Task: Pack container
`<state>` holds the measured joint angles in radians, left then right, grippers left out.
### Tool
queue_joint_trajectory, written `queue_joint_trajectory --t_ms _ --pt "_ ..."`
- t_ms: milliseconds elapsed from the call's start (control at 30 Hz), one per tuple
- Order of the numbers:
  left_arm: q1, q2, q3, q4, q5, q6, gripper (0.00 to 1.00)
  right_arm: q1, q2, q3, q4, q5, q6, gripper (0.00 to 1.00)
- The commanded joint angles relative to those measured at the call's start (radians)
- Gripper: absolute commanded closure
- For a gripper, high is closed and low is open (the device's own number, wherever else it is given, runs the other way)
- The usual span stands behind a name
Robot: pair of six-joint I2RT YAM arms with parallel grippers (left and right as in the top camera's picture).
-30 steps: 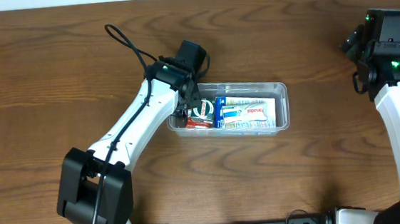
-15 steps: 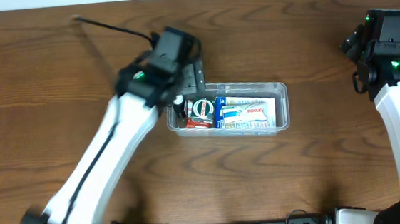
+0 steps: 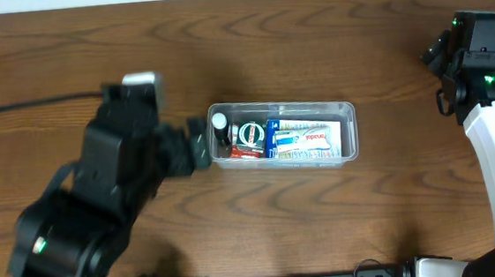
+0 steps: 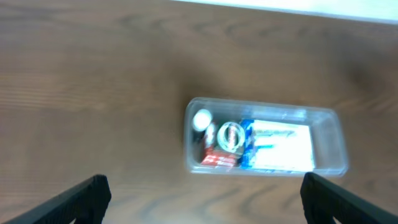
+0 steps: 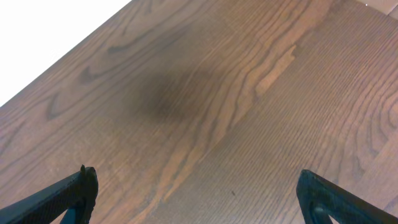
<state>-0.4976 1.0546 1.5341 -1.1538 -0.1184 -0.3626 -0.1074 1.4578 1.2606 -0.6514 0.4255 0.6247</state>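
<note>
The container (image 3: 350, 130) is a clear shallow tub in the middle of the table. Inside it lie a white-and-blue packet (image 3: 308, 139), a round green-and-white item (image 3: 249, 135) over a red packet (image 3: 247, 154), and a small white-capped bottle (image 3: 220, 123) at the left end. My left gripper (image 3: 199, 149) is just left of the tub, raised and blurred. In the left wrist view it (image 4: 202, 202) stands open and empty, with the container (image 4: 341, 149) ahead of it and well below. My right gripper (image 5: 202, 199) is open over bare wood.
The right arm (image 3: 479, 49) stands at the table's far right, well away from the tub. The blurred left arm (image 3: 85, 213) covers the near left part of the wooden table (image 3: 310, 27). The table's pale edge (image 5: 37, 37) shows in the right wrist view.
My left gripper has opened and pulled up and to the left, out of the container's left end, where the white-capped bottle now shows. The right arm has not moved.
</note>
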Motion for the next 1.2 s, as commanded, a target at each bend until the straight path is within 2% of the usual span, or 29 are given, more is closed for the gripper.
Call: queue_joint_trajectory --t_ms 0,100,267,467,600,733,900,1000,1167 --pt "0.004 -0.075 0.005 -0.102 -0.077 0.049 0.02 -0.004 0.001 0.001 0.000 0.010 0.014 0.01" --pt "0.004 -0.122 0.002 -0.196 -0.143 0.003 0.02 -0.004 0.001 0.001 0.000 0.010 0.014 0.01" --pt "0.019 -0.207 -0.043 -0.199 -0.190 -0.013 0.02 -0.004 0.001 0.001 0.000 0.011 0.014 0.01" --pt "0.212 -0.311 -0.227 -0.090 -0.186 -0.004 0.02 -0.004 0.001 0.001 0.000 0.010 0.014 0.01" --pt "0.336 -0.417 -0.452 0.083 -0.180 0.011 0.02 -0.004 0.001 0.001 0.000 0.010 0.014 0.01" --pt "0.407 -0.541 -0.699 0.350 -0.153 0.026 0.02 -0.004 0.001 0.001 0.000 0.010 0.014 0.01" --pt "0.472 -0.704 -1.003 0.758 0.040 0.181 0.02 -0.004 0.001 0.001 0.000 0.011 0.014 0.01" --pt "0.521 -0.792 -1.153 0.945 0.132 0.212 0.02 -0.004 0.001 0.001 0.000 0.010 0.014 0.01" --pt "0.579 -0.920 -1.299 1.072 0.200 0.212 0.02 -0.004 0.001 0.001 0.000 0.010 0.014 0.01"
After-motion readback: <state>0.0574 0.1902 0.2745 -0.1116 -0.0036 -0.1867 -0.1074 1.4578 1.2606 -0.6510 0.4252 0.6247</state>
